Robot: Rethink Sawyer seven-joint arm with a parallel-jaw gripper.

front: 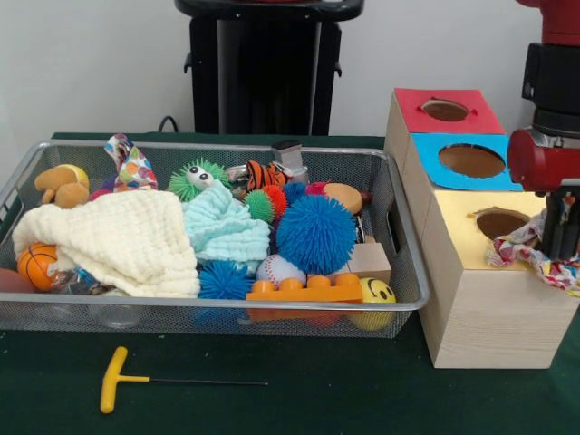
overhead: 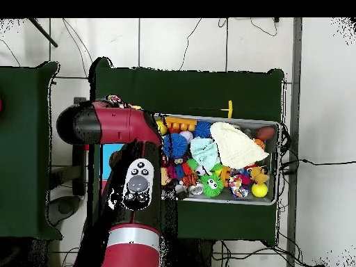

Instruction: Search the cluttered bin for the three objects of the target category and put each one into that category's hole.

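A colourful patterned cloth (front: pixel 535 251) is draped over the yellow-topped box's hole (front: pixel 501 222) beneath the tool (front: pixel 559 243). Whether the tool is spread or pinching cannot be told. A polka-dot cloth (front: pixel 130 164) is left in the wire bin (front: pixel 410 265).

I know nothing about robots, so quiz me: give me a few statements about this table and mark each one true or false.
1. The colourful patterned cloth hangs at the round hole in the yellow top of the pale wooden box. True.
2. The silver wire mesh basket is empty. False: toys and cloths fill it.
3. A yellow-handled T-shaped tool lies on the green table in front of the basket. True.
4. The big blue spiky ball sits on the red-topped box. False: it is in the basket.
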